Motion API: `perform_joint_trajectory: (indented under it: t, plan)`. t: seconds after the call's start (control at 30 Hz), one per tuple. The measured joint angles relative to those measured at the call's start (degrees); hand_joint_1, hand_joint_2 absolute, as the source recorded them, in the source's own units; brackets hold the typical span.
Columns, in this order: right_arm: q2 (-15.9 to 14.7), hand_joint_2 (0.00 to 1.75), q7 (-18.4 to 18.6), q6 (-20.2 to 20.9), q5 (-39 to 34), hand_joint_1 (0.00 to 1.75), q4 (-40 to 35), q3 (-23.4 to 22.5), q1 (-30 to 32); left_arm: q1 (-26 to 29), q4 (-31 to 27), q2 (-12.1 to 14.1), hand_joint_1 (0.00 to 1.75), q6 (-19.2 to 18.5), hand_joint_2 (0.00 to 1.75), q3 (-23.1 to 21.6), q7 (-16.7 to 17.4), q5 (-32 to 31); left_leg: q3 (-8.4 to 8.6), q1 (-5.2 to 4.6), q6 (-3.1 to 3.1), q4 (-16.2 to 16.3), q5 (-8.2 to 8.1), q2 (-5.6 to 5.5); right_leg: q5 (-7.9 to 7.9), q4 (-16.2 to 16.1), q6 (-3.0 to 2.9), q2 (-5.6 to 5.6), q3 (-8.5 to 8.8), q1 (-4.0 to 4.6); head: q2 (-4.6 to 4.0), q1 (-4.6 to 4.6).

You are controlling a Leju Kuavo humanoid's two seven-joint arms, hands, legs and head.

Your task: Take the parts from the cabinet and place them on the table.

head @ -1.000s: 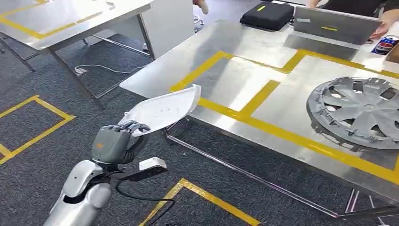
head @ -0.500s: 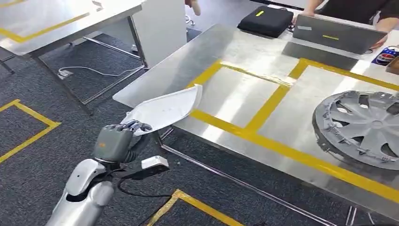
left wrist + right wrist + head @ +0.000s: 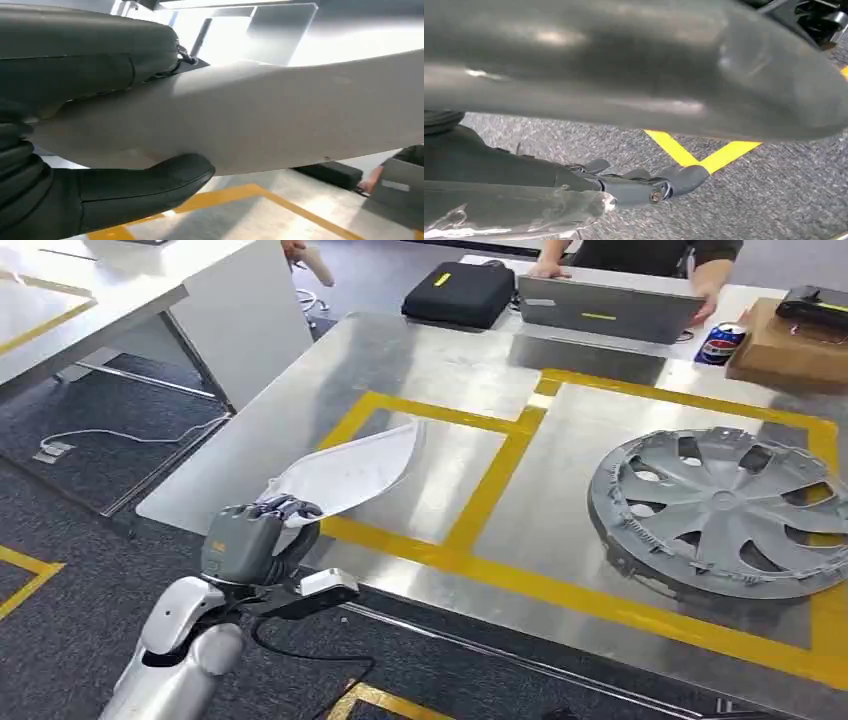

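Note:
My left hand [image 3: 250, 545] grips the narrow end of a white curved plastic part [image 3: 350, 470]. The part's wide end hangs above the near left corner of the steel table [image 3: 440, 350], over a yellow-taped square. In the left wrist view the white part [image 3: 280, 115] lies between the dark fingers [image 3: 85, 55] and the thumb. A grey wheel cover [image 3: 725, 510] lies flat on the table's right side. In the right wrist view my right hand [image 3: 634, 184] hangs over grey carpet, under a smooth glossy grey body [image 3: 634, 75]; whether it holds anything is unclear.
At the table's far edge stand a black bag [image 3: 460, 292], a laptop [image 3: 605, 308], a drinks can [image 3: 722, 343] and a cardboard box [image 3: 790, 345], with a person [image 3: 650, 252] behind. A second table [image 3: 60, 300] and a floor cable [image 3: 130, 435] are at left.
The whole picture has shifted: the camera has come closer and turned, so the table now sits nearer and further left. The white part now hangs over the table's corner, still held.

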Motion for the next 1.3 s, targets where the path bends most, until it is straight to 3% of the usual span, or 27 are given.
perform_joint_trajectory:
  t: [0.07, 0.1, 0.13, 0.2, 0.27, 0.3, 0.33, 0.37, 0.4, 0.47, 0.5, 0.57, 0.6, 0.63, 0.67, 0.73, 0.8, 0.83, 0.9, 0.97, 1.03, 1.13, 1.17, 1.2, 1.23, 1.27, 1.3]
  plan:
    - [0.0, 0.00, 0.0, 0.0, 0.0, 0.00, 0.0, -0.1, 0.1, 0.0, 0.0, 0.0, 1.75, 0.0, 1.75, 0.0, 0.0, 0.0, 0.59, 0.19, -0.11, -5.5, 4.40, -0.31, -1.24, 0.0, 0.37, 1.67, 1.82, -0.37, 0.00, 0.00]
    - [0.0, 0.00, 0.0, 0.0, 0.0, 0.00, 0.0, -0.1, 0.0, 0.0, 0.0, 0.0, 1.75, 0.0, 1.75, 0.0, 0.0, 0.0, 1.57, 0.46, -0.35, -10.1, 9.23, -1.36, -1.88, 0.0, 0.75, 2.40, 2.61, -0.57, 0.00, 0.02]
    - [0.0, 0.00, 0.0, 0.0, 0.0, 0.00, 0.0, -0.2, 0.1, 0.0, 0.2, 0.1, 1.75, 0.0, 1.75, 0.0, 0.0, 0.0, 1.80, 1.06, -0.65, -13.8, 13.90, -3.92, -2.34, -0.1, 1.16, 2.95, 2.43, -0.56, 0.00, -0.20]
    - [0.0, 0.00, 0.0, 0.0, 0.0, 0.00, 0.0, -0.2, 0.0, 0.2, 0.3, 0.0, 1.75, 0.0, 1.75, 0.1, 0.0, -0.1, 2.22, 0.88, 0.25, -16.0, 14.29, -4.08, -3.46, -0.6, 2.17, 4.36, 2.44, -0.60, 0.00, -0.26]
    - [0.0, 0.00, 0.0, 0.0, 0.0, 0.00, 0.0, -0.3, 0.2, -0.3, 0.3, 0.0, 1.75, 0.0, 1.75, 0.1, 0.0, 0.0, 2.90, 0.93, 1.20, -16.6, 14.53, -3.04, -3.42, -1.0, 2.75, 4.48, 4.22, -0.44, 0.00, -0.11]
    - [0.0, 0.00, 0.0, 0.0, 0.0, 0.00, 0.0, -0.3, 0.2, -0.3, 0.3, -0.2, 1.75, 0.0, 1.75, 0.1, 0.0, 0.0, 3.80, 0.95, 1.81, -16.6, 14.91, -2.60, -3.97, -1.1, 3.08, 3.59, 4.30, -0.57, 0.00, -0.15]
    - [0.0, 0.00, 0.0, 0.0, 0.0, 0.00, 0.0, -0.3, 0.0, -0.3, 0.3, -0.2, 1.75, 0.0, 1.75, 0.1, 0.0, 0.0, 4.53, 0.83, 2.12, -16.7, 14.39, -2.19, -4.41, 0.7, 3.30, 0.31, 3.89, -0.18, 0.00, 0.00]
    - [0.0, 0.00, 0.0, 0.0, 0.0, 0.00, 0.0, -0.3, -0.3, -0.3, 0.3, -0.2, 1.75, 0.0, 1.75, 0.2, 0.0, 0.0, 5.15, 0.61, 2.46, -16.7, 13.98, -1.50, -5.46, 4.5, 3.41, -1.52, 1.64, 0.01, 0.00, 0.13]
    - [0.0, 0.00, 0.0, 0.0, 0.0, 0.00, 0.0, -0.3, -0.5, -0.2, 0.4, -0.2, 1.75, 0.0, 1.75, 0.2, 0.0, 0.0, 5.58, 0.40, 2.69, -16.7, 13.65, -0.92, -6.63, 8.2, 3.41, -2.21, -0.72, 0.06, 0.00, 0.04]
    - [0.0, 0.00, -0.1, 0.1, 0.2, 0.00, 0.0, -0.3, -0.4, -0.2, 0.7, -0.2, 1.75, -0.1, 1.75, 0.3, 0.0, 0.0, 6.85, 0.08, 3.03, -16.7, 12.47, 0.29, -10.13, 15.2, 3.32, -2.75, -5.87, 0.16, 0.00, 0.09]
    - [0.0, 0.00, -0.1, 0.1, 0.3, 0.00, 0.0, -0.3, -0.2, -0.3, 1.0, -0.3, 1.75, -0.3, 1.75, 0.3, 0.0, 0.1, 7.66, -0.03, 3.12, -16.7, 11.87, 0.78, -10.35, 15.2, 3.17, -2.77, -6.89, 0.22, 0.00, 0.09]
    - [0.0, 0.00, -0.1, 0.2, 0.6, 0.00, 0.0, -0.3, 0.0, -0.9, 1.5, -0.5, 1.75, -0.9, 1.75, 0.3, 0.0, 0.4, 9.33, -0.21, 3.19, -16.7, 10.60, 1.59, -7.37, 10.8, 2.70, -3.01, -6.29, 0.48, 0.00, 0.13]
    - [0.0, 0.00, -0.2, 0.2, 0.8, 0.00, 0.0, -0.3, 0.0, -1.4, 1.8, -0.8, 1.75, -1.3, 1.75, 0.3, 0.0, 0.4, 10.79, -0.33, 3.13, -16.7, 9.60, 2.31, -2.58, 5.0, 1.93, -4.06, -4.74, 0.89, 0.00, 0.13]
    - [0.0, 0.00, -0.2, 0.2, 0.9, 0.00, 0.0, -0.3, 0.0, -1.8, 2.0, -0.9, 1.75, -1.6, 1.75, 0.3, 0.0, 0.4, 11.39, -0.36, 3.02, -16.9, 8.81, 2.87, 2.39, 0.8, 1.10, -6.62, -3.90, 1.59, 0.00, 0.15]
    - [0.0, 0.00, -0.2, 0.3, 1.0, 0.00, 0.0, -0.3, -0.2, -2.2, 2.5, -1.0, 1.75, -2.0, 1.75, 0.2, 0.0, 0.4, 12.22, -0.68, 2.69, -16.5, 8.22, 3.26, 3.24, 0.5, 1.03, -7.15, -4.13, 1.67, 0.00, 0.00]
    - [0.0, 0.00, -0.5, 0.2, 1.2, 0.00, 0.0, -0.3, -0.4, -3.3, 3.2, -1.0, 1.75, -2.6, 1.75, 0.0, 0.4, 0.2, 12.38, -0.77, 2.09, -16.8, 7.84, 3.83, 3.71, 0.4, 0.55, -5.77, -3.80, 1.87, 0.00, 0.04]
    - [0.0, 0.00, -1.5, 0.6, 2.4, 0.00, 0.0, -0.3, -0.5, -5.3, 3.9, -1.1, 1.75, -2.3, 1.75, 0.0, 4.4, -3.3, 12.57, -0.73, 1.61, -16.7, 7.92, 3.81, 3.66, 0.0, 0.20, -4.77, -3.46, 1.53, 0.00, 0.09]
    - [0.0, 0.00, -1.8, 1.0, 2.9, 0.00, 0.0, -0.3, -0.5, -7.4, 5.3, -1.0, 1.75, -2.0, 1.75, 0.0, 7.0, -5.8, 11.93, -0.55, 1.31, -15.5, 7.55, 2.32, 3.78, -0.4, 0.01, -4.54, -3.04, 1.25, 0.00, 0.07]
    - [0.0, 0.00, -1.8, 1.6, 4.0, 0.00, 0.0, -0.3, -1.3, -13.5, 11.6, -0.3, 1.75, -0.9, 1.75, 1.1, 11.1, -10.8, 7.60, -0.28, 0.71, -8.6, 4.88, 0.56, 3.75, -0.6, -0.31, -4.25, -3.00, 1.09, 0.00, 0.07]
    - [0.1, 0.00, -1.6, 1.9, 4.8, 0.00, 0.0, -0.3, -1.8, -18.0, 17.2, 0.3, 1.75, 0.2, 1.75, 1.9, 14.5, -16.6, 2.74, -0.07, 0.21, -1.4, 1.90, 0.28, 3.57, -0.6, -0.55, -3.53, -2.98, 1.09, 0.00, 0.09]
    - [0.0, 0.00, -1.3, 2.0, 5.3, 0.00, 0.0, -0.3, -1.9, -21.3, 22.9, 1.2, 1.75, 0.6, 1.75, 2.4, 17.0, -20.7, 0.99, 0.05, 0.05, -1.4, 3.87, 0.18, 3.52, -0.6, -0.48, -2.82, -2.84, 1.02, -0.02, 0.07]
    - [0.1, 0.00, -1.3, 2.1, 5.9, 0.00, 0.0, -0.3, -2.1, -25.1, 28.7, 2.2, 1.75, 1.7, 1.75, 1.7, 21.5, -21.0, 5.08, 0.41, -0.10, -13.6, 13.22, -0.05, 3.40, -0.6, -0.06, -1.90, -2.53, 0.84, 0.00, 0.07]
    - [0.1, 0.00, -1.2, 2.1, 6.0, 0.00, 0.0, -0.3, -2.1, -25.9, 30.1, 2.7, 1.75, 1.9, 1.75, 1.1, 22.6, -21.0, 5.54, 0.32, -0.03, -15.5, 13.07, -0.36, 3.38, -0.4, 0.34, -1.73, -2.54, 0.98, 0.00, 0.07]
    - [0.1, 0.00, -1.2, 2.1, 6.0, 0.00, 0.0, -0.3, -2.1, -26.6, 31.3, 3.1, 1.75, 2.0, 1.75, 0.5, 23.5, -21.1, 5.85, 0.19, 0.69, -16.7, 11.21, -0.36, 3.55, -0.3, 0.62, -1.60, -2.92, 0.97, 0.00, 0.02]
    - [0.1, 0.00, -1.0, 2.1, 6.1, 0.00, 0.0, -0.3, -2.0, -26.8, 32.8, 3.4, 1.75, 2.0, 1.75, -0.5, 24.3, -21.1, 5.82, 0.08, 1.11, -16.5, 12.94, -0.36, 3.56, -0.5, 0.89, -1.58, -3.08, 0.99, 0.00, 0.13]
    - [0.1, 0.00, -1.0, 2.1, 6.1, 0.00, 0.0, -0.3, -1.9, -26.8, 33.6, 3.6, 1.75, 2.0, 1.75, -0.8, 24.6, -21.1, 5.93, 0.19, 1.00, -16.6, 13.02, -0.34, 3.25, -0.4, 0.72, -1.58, -3.06, 1.04, 0.00, -0.02]
    - [0.1, 0.00, -1.0, 2.1, 6.2, 0.00, 0.0, -0.3, -1.8, -27.1, 34.5, 4.2, 1.75, 2.1, 1.75, -0.9, 24.7, -21.1, 5.88, 0.15, 0.89, -16.6, 13.09, -0.33, 3.35, -0.5, -0.99, -1.61, -3.07, 1.12, 0.00, 0.13]
